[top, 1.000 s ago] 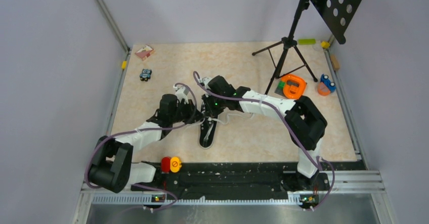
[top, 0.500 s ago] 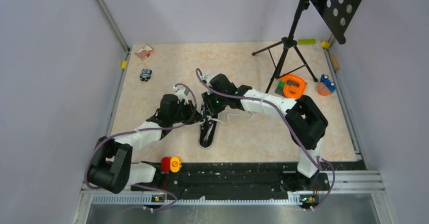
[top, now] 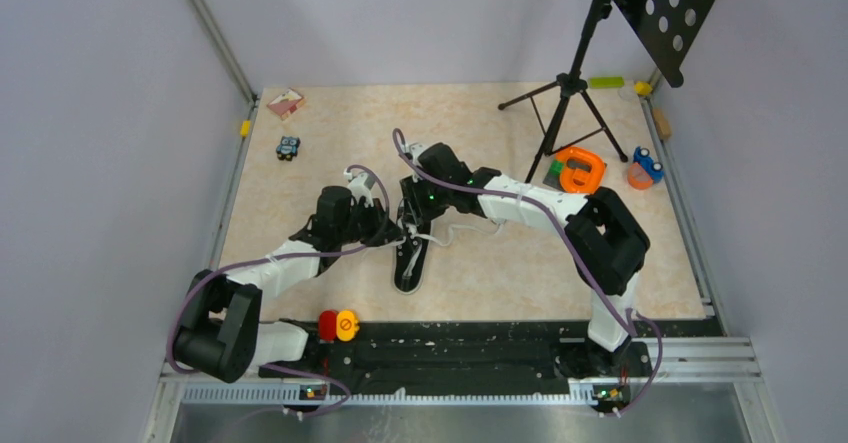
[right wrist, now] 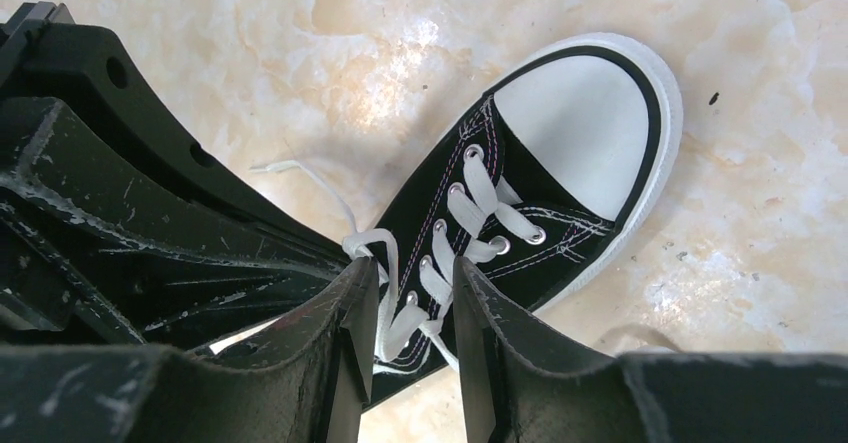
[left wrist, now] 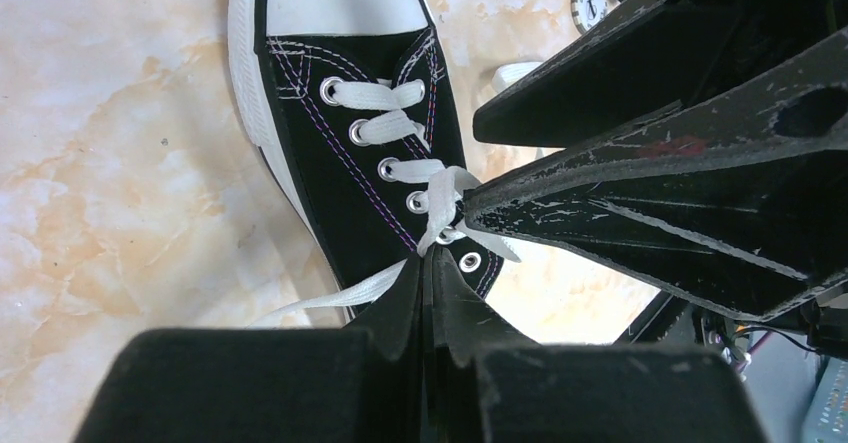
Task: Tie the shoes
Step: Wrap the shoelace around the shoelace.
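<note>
Sneaker point(left wrist: 330, 173) lace point(left wrist: 437, 213) between closed left fingers point(left wrist: 400, 308)

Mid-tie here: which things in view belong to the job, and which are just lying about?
Job: black sneaker, white laces, left gripper pinching a lace, right gripper open over the laces.
Lying about: orange ring-shaped object, small toy car, tripod stand, pink block.

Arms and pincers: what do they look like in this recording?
The left arm and right arm have white links with bulky black joint housings. A purple-grey cable loops loosely along each. A small green light glows on the right one. The left pincer and right pincer have black, tapering fingers, scuffed with pale scratches.
</note>
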Available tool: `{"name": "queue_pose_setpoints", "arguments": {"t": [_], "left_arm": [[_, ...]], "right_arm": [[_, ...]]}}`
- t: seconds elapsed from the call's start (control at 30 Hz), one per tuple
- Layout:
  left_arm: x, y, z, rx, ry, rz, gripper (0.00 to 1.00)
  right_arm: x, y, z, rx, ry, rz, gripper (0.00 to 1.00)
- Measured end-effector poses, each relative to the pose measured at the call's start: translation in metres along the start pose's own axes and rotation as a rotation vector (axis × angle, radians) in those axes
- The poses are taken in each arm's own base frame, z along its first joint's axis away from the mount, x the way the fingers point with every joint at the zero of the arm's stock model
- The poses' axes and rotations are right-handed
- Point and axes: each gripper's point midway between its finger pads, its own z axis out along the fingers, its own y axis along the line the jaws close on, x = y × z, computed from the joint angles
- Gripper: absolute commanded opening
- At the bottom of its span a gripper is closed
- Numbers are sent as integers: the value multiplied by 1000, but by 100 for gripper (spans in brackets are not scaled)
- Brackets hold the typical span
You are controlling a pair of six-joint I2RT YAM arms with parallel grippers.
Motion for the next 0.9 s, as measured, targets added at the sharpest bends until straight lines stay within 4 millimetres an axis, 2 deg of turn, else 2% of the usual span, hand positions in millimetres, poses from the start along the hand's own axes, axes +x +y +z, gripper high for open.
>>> {"name": "queue_pose_setpoints", "arguments": {"t": [0.17, 0.37, 0.53, 0.67, 0.8, 0.83, 0.9], "left_arm": [[0, 0, 0, 0, 0, 3, 0], [0, 0, 0, 0, 0, 7, 0], [0, 0, 0, 0, 0, 9, 0], [0, 0, 0, 0, 0, 12, 0], [0, 0, -1, 0, 0, 12, 0], [0, 0, -1, 1, -2, 13, 0], [-1, -1, -2, 3, -4, 15, 0]], "right_arm": [[0, 0, 0, 0, -1, 6, 33], [0, 1, 0, -11, 2, 7, 20], [0, 3, 0, -21, 2, 9, 26], [-1, 4, 0, -30, 1, 8, 26], [1, 6, 3, -44, 10, 9, 18], [2, 6, 3, -46, 12, 9, 15], [2, 6, 4, -48, 14, 8, 0]]}}
